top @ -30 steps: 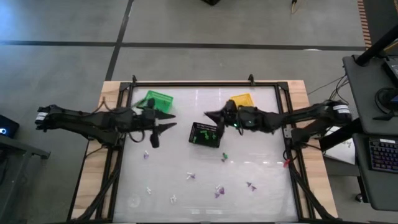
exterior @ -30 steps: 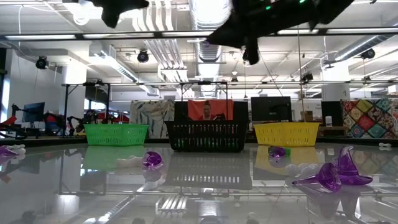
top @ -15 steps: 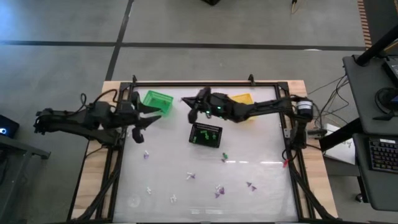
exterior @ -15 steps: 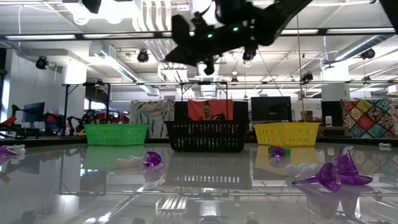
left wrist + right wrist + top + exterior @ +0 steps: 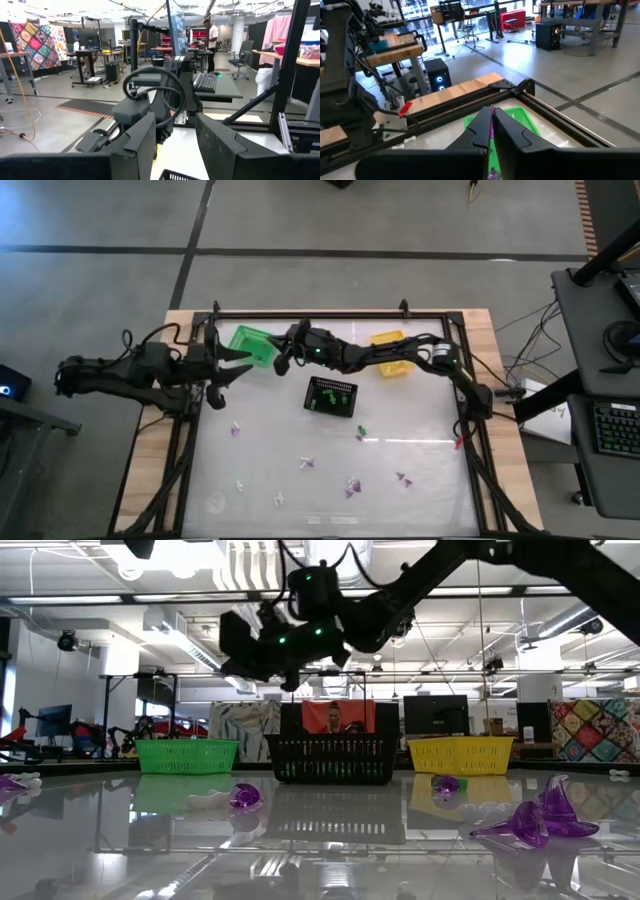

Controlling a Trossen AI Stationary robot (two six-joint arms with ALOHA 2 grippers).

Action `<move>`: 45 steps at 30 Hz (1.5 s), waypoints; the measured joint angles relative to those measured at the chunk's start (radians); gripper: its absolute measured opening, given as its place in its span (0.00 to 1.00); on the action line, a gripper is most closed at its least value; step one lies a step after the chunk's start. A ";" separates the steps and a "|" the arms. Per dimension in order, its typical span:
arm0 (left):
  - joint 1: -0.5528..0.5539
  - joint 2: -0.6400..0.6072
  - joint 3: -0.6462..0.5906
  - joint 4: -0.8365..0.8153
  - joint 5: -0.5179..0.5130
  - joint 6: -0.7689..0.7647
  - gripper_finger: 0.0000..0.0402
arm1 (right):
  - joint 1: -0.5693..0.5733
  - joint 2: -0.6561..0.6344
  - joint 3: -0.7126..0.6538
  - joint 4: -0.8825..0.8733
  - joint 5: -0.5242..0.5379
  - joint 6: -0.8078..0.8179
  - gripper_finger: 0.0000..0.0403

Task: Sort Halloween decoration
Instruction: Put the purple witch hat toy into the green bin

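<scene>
The right gripper [image 5: 280,358] is extended across the table and hangs at the green basket's [image 5: 252,343] 3 o'clock edge. Its fingers [image 5: 477,127] are pressed together on a thin purple trinket [image 5: 492,126], seen as a sliver between them in the right wrist view, with the green basket directly beyond. The left gripper [image 5: 232,363] hangs at the same basket's 8 o'clock side, fingers [image 5: 216,145] spread, nothing between them.

Containers: three baskets stand across the far part of the table. The green one is at 10 o'clock; its contents cannot be made out. The black basket [image 5: 331,396] sits near the centre and holds green pieces [image 5: 335,395]. The yellow basket [image 5: 390,350] at 1 o'clock is partly covered by the right arm; contents not visible.

Loose trinkets: purple and white pieces [image 5: 351,485] lie scattered over the near half of the table [image 5: 420,420], a green one [image 5: 361,431] just at 5 o'clock of the black basket. In the low view purple pieces [image 5: 540,820] lie close up.

No readable writing or labels found.
</scene>
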 joint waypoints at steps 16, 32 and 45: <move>0.000 0.000 0.000 -0.015 0.000 0.003 0.31 | -0.004 0.202 0.297 -0.243 0.001 0.006 0.12; 0.000 0.012 0.000 -0.164 -0.009 -0.175 0.31 | 0.043 0.029 0.251 -0.562 0.000 -0.088 0.32; -0.005 0.191 0.000 -0.518 -0.017 -0.604 0.31 | 0.160 -0.445 -0.194 -0.666 0.001 -0.085 0.25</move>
